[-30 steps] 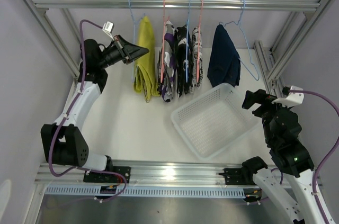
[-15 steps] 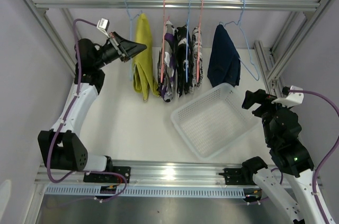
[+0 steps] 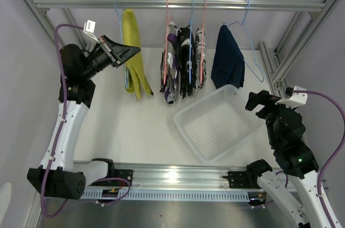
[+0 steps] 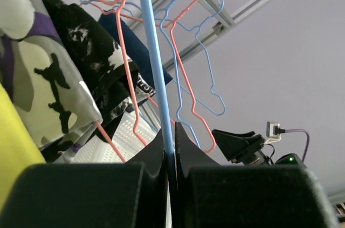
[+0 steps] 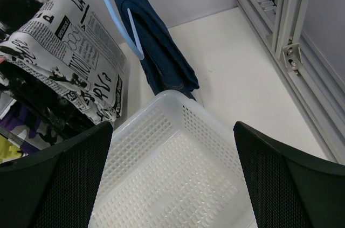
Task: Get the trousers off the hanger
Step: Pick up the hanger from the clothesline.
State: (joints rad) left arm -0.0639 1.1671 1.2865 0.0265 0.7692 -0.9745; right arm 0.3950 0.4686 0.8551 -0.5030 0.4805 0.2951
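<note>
The yellow trousers (image 3: 131, 36) hang folded over a blue hanger (image 3: 114, 1), apart from the others at the left of the rail. My left gripper (image 3: 129, 51) is shut on that hanger; in the left wrist view its blue rod (image 4: 153, 66) runs between the closed fingers (image 4: 170, 147), with the yellow trousers (image 4: 13, 147) at lower left. The purple-white-black (image 3: 170, 71), black-and-white splatter (image 3: 186, 61), grey-white (image 3: 201, 55) and navy trousers (image 3: 227, 58) stay hung. My right gripper (image 3: 262, 104) stands open and empty (image 5: 172, 185) over the basket.
A white perforated basket (image 3: 200, 100) sits on the table below the hung trousers, its rim (image 5: 161, 98) under the right gripper. The aluminium rail (image 3: 280, 5) spans the back. Frame posts (image 3: 269, 63) stand at the right, with a wall at the left.
My left gripper has moved left and up, carrying the blue hanger and the yellow trousers away from the other pairs. The right arm has not moved.
</note>
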